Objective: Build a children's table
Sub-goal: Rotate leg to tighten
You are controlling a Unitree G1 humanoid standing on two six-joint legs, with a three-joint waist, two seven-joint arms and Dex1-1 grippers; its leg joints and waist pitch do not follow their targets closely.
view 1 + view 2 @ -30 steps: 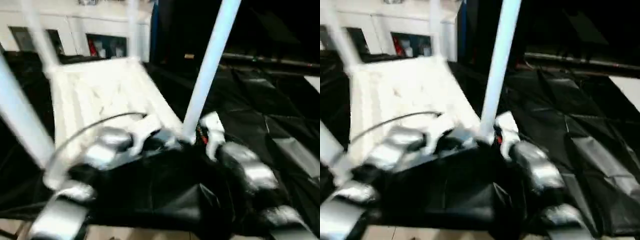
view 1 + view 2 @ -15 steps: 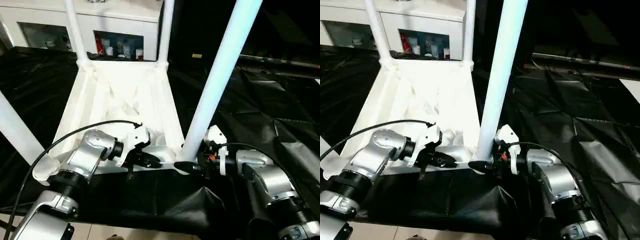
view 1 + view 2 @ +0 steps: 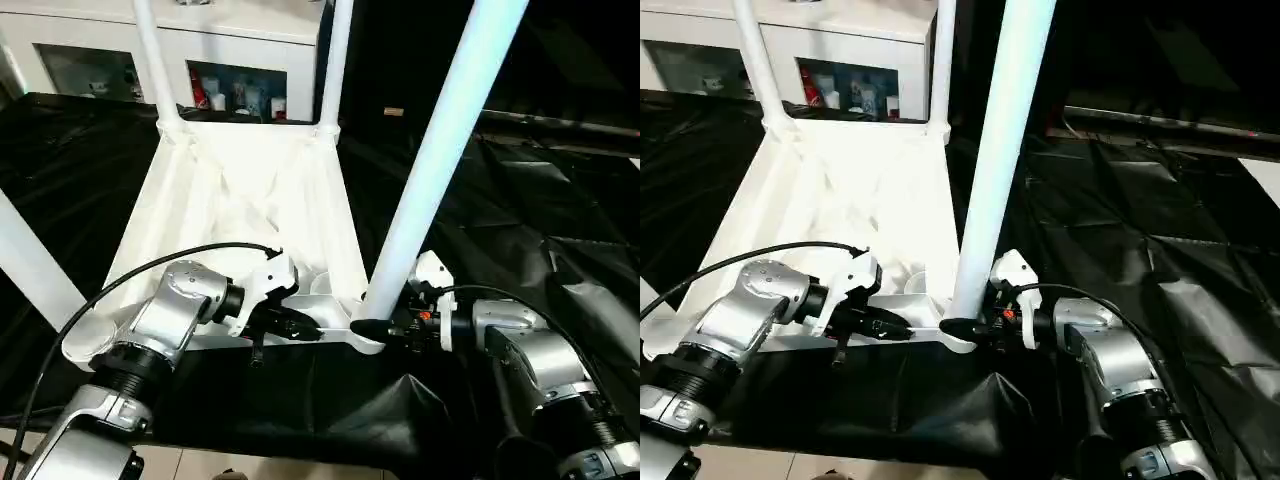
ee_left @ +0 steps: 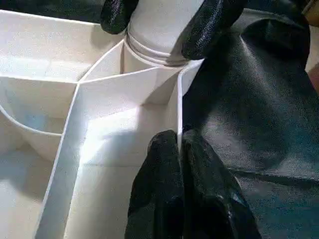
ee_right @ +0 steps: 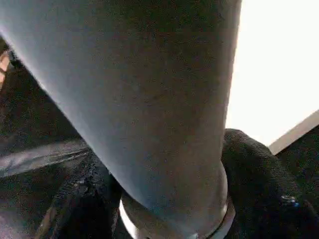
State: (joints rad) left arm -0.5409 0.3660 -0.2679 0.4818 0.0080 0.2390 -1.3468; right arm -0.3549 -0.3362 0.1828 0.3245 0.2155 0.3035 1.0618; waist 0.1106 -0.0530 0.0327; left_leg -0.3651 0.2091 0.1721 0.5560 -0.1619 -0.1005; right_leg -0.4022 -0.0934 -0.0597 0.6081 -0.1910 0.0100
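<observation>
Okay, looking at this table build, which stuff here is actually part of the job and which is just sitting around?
Part of the job:
- tabletop, upside down
- near-right leg, right gripper around its base
- two far legs
- near-left leg
- left gripper, shut on the tabletop's rim

Just lying about:
- black cloth
- white cabinet with small items behind

White ribbed tabletop (image 3: 240,210), white tube legs (image 3: 440,150), glossy black table drape (image 3: 540,200), black-fingered right tool (image 4: 167,27)
</observation>
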